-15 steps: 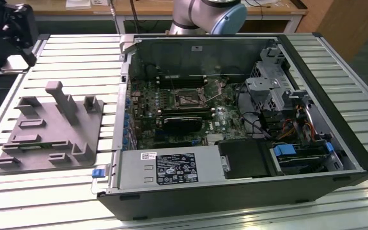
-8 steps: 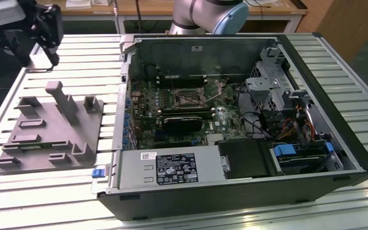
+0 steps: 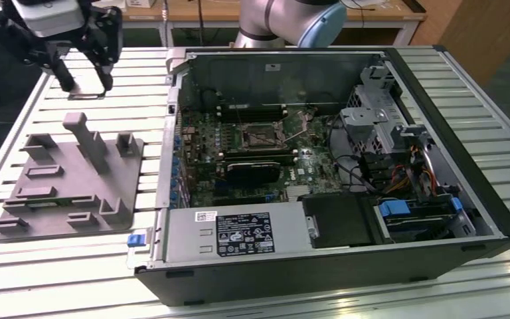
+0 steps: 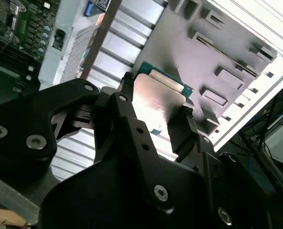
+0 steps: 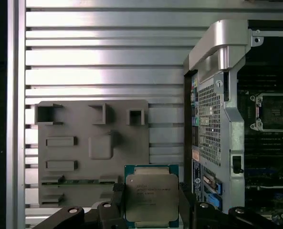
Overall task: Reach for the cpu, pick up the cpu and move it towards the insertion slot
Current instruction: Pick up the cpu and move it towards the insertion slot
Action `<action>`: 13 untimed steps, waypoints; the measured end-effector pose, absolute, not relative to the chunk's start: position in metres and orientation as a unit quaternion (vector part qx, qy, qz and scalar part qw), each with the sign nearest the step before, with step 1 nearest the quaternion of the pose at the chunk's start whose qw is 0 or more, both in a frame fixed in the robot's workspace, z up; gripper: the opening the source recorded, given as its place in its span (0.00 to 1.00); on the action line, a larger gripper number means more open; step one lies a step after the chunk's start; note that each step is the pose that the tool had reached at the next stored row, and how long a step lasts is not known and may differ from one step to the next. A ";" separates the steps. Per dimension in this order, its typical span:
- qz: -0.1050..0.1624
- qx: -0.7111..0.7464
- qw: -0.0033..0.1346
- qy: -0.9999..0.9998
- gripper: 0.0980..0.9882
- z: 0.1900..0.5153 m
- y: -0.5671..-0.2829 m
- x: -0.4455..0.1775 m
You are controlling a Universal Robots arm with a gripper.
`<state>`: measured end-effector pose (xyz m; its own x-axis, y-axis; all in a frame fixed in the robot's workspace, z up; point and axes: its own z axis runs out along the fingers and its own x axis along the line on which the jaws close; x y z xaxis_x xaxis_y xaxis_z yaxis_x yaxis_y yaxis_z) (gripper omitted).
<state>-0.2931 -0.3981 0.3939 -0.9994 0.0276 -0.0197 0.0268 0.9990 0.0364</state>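
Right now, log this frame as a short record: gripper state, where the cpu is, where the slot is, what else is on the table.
gripper: shut on the cpu, fingers at two opposite edges
cpu: held in the air, metal top facing the first wrist view
gripper position: above the slatted table, toward the exterior view's left of the computer case
insertion slot: on the board inside the open case, unfilled
grey fixture block: on the table beside the case
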 end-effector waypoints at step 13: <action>0.018 0.014 0.007 1.000 0.49 0.394 -0.398 -0.225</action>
